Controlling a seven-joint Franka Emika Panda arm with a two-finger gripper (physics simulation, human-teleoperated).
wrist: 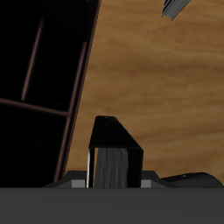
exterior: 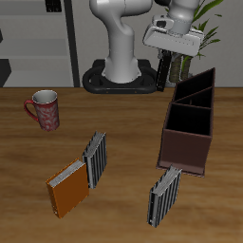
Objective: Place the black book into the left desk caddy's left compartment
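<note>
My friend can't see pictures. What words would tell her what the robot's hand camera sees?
The end effector holds a small black book with a pale page edge above a wooden table. Beside it lies the dark open caddy with thin inner dividers. A grey-striped book peeks in at the picture's edge.

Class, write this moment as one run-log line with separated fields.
phase: carry | gripper: shut on black book | position: raised beside left desk caddy | book in caddy: no | next: probably left compartment
</note>
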